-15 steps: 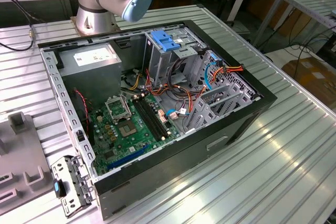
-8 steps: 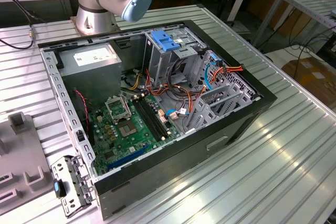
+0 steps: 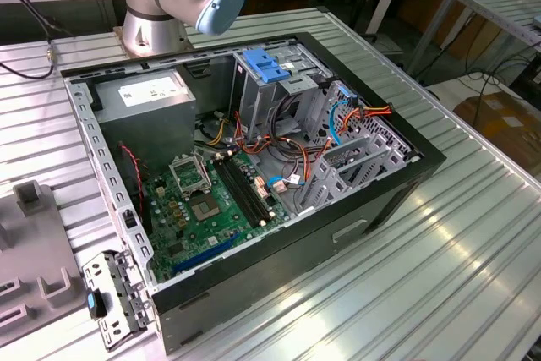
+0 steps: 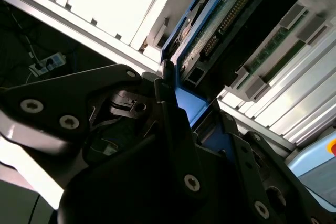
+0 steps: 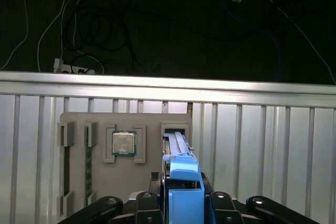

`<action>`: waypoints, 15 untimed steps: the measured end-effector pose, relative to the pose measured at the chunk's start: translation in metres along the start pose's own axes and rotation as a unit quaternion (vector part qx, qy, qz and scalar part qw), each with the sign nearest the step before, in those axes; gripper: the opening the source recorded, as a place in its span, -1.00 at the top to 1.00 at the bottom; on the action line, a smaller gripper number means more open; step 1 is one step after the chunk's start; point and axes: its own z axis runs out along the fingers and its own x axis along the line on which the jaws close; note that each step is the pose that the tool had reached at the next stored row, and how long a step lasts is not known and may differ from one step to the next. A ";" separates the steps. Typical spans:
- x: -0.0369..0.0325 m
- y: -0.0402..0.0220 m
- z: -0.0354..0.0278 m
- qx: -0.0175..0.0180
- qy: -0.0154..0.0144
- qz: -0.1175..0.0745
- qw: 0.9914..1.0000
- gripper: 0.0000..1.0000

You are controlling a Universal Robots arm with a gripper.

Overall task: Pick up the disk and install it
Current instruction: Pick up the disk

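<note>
The disk point(image 5: 177, 148) stands on edge, seen end-on in the first wrist view, with a blue plastic rail along its top. Its far end sits at a slot of a grey holder plate point(image 5: 73, 121). My gripper point(image 5: 185, 203) has its black fingers on either side of the blue rail, opening. In the second wrist view the disk point(image 4: 220, 19) shows its green circuit-board side and blue rail, running away from the gripper point(image 4: 194, 98). I cannot tell whether the disk is lifted clear of the slot.
The holder plate also carries a processor chip point(image 5: 124, 143) and memory sticks point(image 5: 87, 163). Just beyond it is the ribbed table's edge point(image 5: 168, 85), with dark floor and cables past it. The exterior view shows the open computer case point(image 3: 406, 158), its drive cage topped by a light-blue bracket point(image 3: 266, 65), and the arm's base point(image 3: 152, 14).
</note>
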 end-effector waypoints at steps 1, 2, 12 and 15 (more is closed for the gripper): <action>0.0000 0.0000 -0.0023 0.000 0.000 0.000 1.000 0.26; 0.0000 0.0000 -0.0033 0.000 0.000 0.000 1.000 0.26; 0.0002 0.0003 -0.0137 0.000 0.000 0.000 1.000 0.26; 0.0003 0.0003 -0.0158 0.000 0.000 0.000 1.000 0.26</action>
